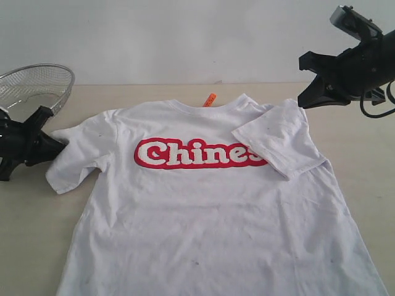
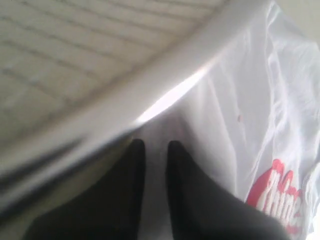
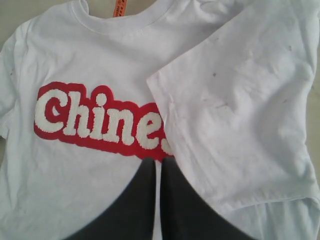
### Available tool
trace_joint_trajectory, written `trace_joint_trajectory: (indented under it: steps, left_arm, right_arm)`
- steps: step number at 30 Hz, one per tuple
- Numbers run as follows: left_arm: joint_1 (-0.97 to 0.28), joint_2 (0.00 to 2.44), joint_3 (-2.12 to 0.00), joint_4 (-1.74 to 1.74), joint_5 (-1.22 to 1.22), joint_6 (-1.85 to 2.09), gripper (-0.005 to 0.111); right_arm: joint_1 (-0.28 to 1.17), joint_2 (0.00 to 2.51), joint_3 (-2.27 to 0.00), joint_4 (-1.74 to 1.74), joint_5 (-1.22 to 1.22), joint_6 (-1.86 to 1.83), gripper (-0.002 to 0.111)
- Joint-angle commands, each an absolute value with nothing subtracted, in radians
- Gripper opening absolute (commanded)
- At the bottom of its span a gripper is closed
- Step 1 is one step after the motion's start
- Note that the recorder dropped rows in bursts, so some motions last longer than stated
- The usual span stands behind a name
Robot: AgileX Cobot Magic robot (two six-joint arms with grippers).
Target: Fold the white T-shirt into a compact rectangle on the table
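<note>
The white T-shirt (image 1: 210, 209) lies face up on the table (image 1: 24, 234), red-outlined lettering (image 1: 191, 154) across its chest. Its right sleeve (image 1: 278, 135) is folded inward over the end of the lettering. My left gripper (image 1: 60, 145) sits low at the tip of the left sleeve (image 1: 77, 160); in the left wrist view its fingers (image 2: 156, 145) stand close together with white cloth in the narrow gap. My right gripper (image 1: 302, 83) hangs above the shirt's right shoulder, shut and empty; the right wrist view shows its tips (image 3: 159, 161) over the lettering (image 3: 95, 120) and folded sleeve (image 3: 240, 115).
A round wire-mesh basket (image 1: 37, 83) stands at the back left, just behind my left gripper; its rim (image 2: 150, 95) passes blurred through the left wrist view. An orange tag (image 1: 210, 99) sticks out at the collar. A white wall rises behind the table.
</note>
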State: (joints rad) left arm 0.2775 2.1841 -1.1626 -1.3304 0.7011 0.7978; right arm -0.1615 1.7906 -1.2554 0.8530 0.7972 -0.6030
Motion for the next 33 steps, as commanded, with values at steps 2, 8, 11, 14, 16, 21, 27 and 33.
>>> trace_joint_trajectory:
  steps: [2,8,11,14,16,21,27,33]
  left_arm:
    - [0.268,2.219,-1.141,-1.372,0.727,0.867,0.005]
    - [0.268,2.186,-1.141,-1.484,0.812,0.942,0.005]
    - [0.268,2.155,-1.141,-1.488,0.813,0.942,0.005]
    - [0.266,2.120,-1.141,-1.488,0.817,0.942,0.005]
    - [0.262,2.099,-1.141,-1.499,0.830,0.953,0.005]
    - [0.209,2.060,-1.143,-1.536,0.809,0.984,0.005]
    - [0.116,2.060,-1.168,-1.533,0.766,0.984,0.005]
    - [0.125,2.029,-1.196,-1.295,0.687,0.835,0.005]
  right_arm:
    - [-0.165,1.776,-1.257,0.854,0.807,-0.606,0.000]
    - [-0.165,1.776,-1.257,0.854,0.809,-0.606,0.000]
    - [-0.165,1.776,-1.257,0.854,0.809,-0.606,0.000]
    - [-0.165,1.776,-1.257,0.854,0.811,-0.606,0.000]
    - [-0.165,1.776,-1.257,0.854,0.813,-0.606,0.000]
    - [-0.165,1.776,-1.257,0.854,0.813,-0.606,0.000]
    - [-0.165,1.776,-1.257,0.848,0.821,-0.606,0.000]
    - [-0.165,1.776,-1.257,0.831,0.844,-0.606,0.000]
